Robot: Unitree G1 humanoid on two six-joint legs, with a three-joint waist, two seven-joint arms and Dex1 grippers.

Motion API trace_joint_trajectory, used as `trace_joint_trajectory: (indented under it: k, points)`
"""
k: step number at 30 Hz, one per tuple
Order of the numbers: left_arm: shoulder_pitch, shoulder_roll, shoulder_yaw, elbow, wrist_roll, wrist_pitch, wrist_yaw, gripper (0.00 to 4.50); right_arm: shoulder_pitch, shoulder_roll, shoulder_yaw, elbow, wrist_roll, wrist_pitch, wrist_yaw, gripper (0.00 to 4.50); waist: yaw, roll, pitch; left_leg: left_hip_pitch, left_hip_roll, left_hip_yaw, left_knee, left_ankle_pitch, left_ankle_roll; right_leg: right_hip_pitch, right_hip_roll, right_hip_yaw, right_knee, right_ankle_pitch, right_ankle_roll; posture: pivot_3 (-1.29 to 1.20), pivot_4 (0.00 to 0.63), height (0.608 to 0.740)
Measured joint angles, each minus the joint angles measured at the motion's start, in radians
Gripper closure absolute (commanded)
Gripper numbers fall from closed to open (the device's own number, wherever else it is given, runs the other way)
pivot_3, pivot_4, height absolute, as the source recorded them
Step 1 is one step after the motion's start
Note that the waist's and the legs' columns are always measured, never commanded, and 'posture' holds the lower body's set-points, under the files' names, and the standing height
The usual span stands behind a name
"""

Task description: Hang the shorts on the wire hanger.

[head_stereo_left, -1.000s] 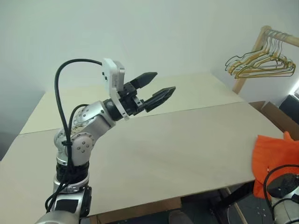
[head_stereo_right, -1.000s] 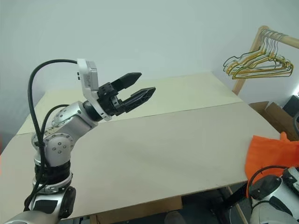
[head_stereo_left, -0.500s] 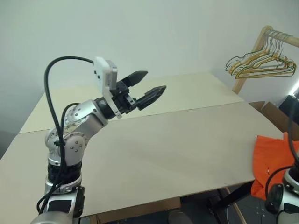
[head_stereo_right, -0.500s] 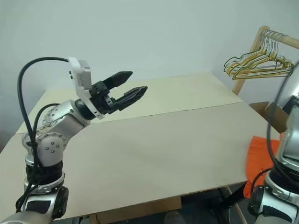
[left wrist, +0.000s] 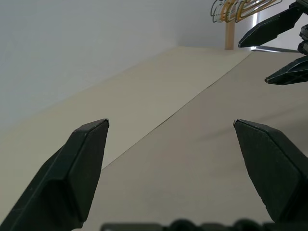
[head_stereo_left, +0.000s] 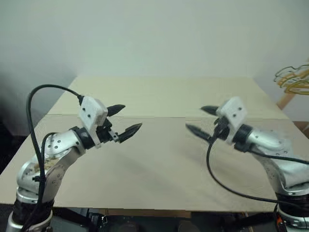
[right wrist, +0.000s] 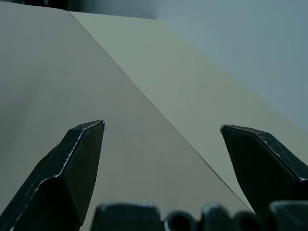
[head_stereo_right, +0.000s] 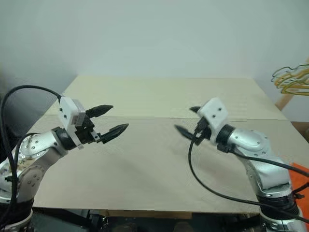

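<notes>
Pale beige table [head_stereo_left: 159, 159] spans both eye views, with no legible writing on anything. A sliver of orange shorts [head_stereo_right: 300, 170] peeks past its right edge behind the right arm; a second ago a broad crumpled patch showed there. The right gripper [head_stereo_left: 202, 121] has swung in over the table, facing the left gripper [head_stereo_left: 126, 120], both spread wide and empty. Yellow-green hangers [head_stereo_left: 293, 79] hang far right.

Both tools, left [head_stereo_right: 110, 121] and right [head_stereo_right: 186, 121], are held spread above the desk [head_stereo_right: 149, 159], facing each other.
</notes>
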Motion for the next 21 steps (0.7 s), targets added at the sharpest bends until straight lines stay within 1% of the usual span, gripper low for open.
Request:
trace_joint_trajectory:
  k: [6, 15, 21]
  points:
    - [0.027, 0.003, 0.005, -0.04, 0.002, 0.003, 0.005, 0.0, -0.022, 0.0, 0.0, 0.027, 0.0, 0.0, 0.014, 0.03, 0.022, -0.001, 0.0, -0.004, 0.0, 0.0, 0.0, 0.002, -0.003, -0.001, 0.0, -0.002, 0.001, 0.002, -0.004, 0.1, 0.0, 0.74]
    - [0.019, 0.002, 0.013, -0.042, -0.012, 0.007, 0.004, 0.0, -0.003, -0.009, -0.01, 0.022, 0.0, 0.007, 0.011, 0.03, 0.024, -0.001, 0.0, -0.007, 0.0, -0.001, 0.0, 0.003, -0.001, -0.002, 0.001, -0.005, 0.001, 0.002, -0.004, 0.08, 0.0, 0.74]
    - [-0.019, -0.01, 0.004, -0.037, -0.031, 0.008, -0.011, 0.0, 0.024, -0.015, -0.022, 0.004, 0.0, 0.014, 0.005, 0.03, 0.023, -0.001, 0.0, -0.007, 0.0, -0.001, 0.001, 0.004, 0.0, -0.002, 0.002, -0.005, 0.001, 0.002, -0.004, 0.06, 0.0, 0.74]
